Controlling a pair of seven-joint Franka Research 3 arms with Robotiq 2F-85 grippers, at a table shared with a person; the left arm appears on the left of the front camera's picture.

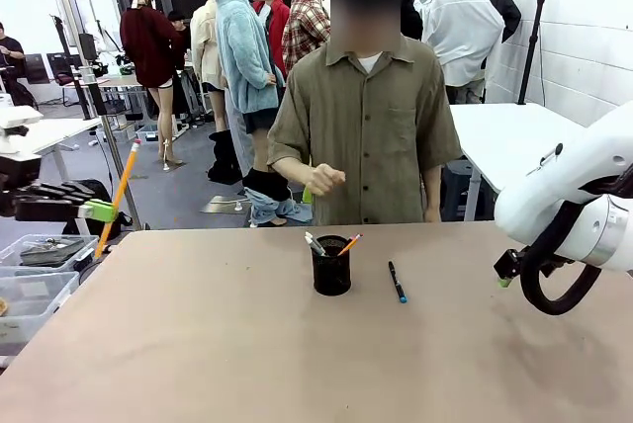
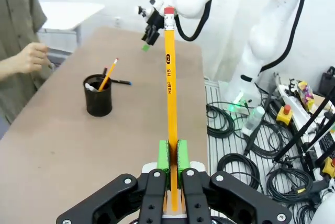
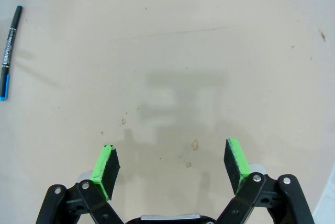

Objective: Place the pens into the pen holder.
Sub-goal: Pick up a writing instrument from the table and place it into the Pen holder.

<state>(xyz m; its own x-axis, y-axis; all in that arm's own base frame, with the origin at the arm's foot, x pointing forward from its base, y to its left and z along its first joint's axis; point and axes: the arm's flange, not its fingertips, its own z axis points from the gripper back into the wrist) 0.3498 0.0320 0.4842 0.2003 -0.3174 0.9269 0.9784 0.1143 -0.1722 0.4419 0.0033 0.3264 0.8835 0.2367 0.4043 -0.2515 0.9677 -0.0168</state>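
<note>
Brown tabletop [image 1: 198, 344] spreads ahead of the left gripper [image 2: 172, 156], pinching low on a yellow pencil [image 2: 170, 88] that looks light, stiff and slick, best held mid-shaft; farther off are the pen holder [image 2: 98, 101], a blue-tipped pen [image 1: 397, 282] lying beside it, and the right gripper [image 3: 172, 161], spread empty.

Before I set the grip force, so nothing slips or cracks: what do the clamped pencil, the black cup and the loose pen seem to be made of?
Pencil: likely wood under glossy yellow-orange paint, black HB print, red eraser.
Pen holder: matte black, metal or plastic, can't tell.
Loose pen: probably plastic, dark semi-gloss barrel, white lettering, blue tip.
</note>
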